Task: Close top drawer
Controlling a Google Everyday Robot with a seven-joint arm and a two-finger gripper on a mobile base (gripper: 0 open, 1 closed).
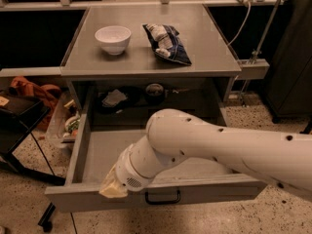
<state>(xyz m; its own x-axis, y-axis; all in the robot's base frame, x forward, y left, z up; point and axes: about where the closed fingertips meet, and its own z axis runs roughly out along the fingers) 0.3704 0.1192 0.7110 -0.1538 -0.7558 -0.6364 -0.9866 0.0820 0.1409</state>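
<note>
At top drawer [214, 193] front, half-hidden gripper [113, 189]

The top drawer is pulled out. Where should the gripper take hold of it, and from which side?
Probably the black bar handle mid-front of the top drawer, approached from the front. It is horizontal and stands off the flat drawer face, so jaws would close over it vertically. The gripper sits at the front rim, beside that handle.
</note>
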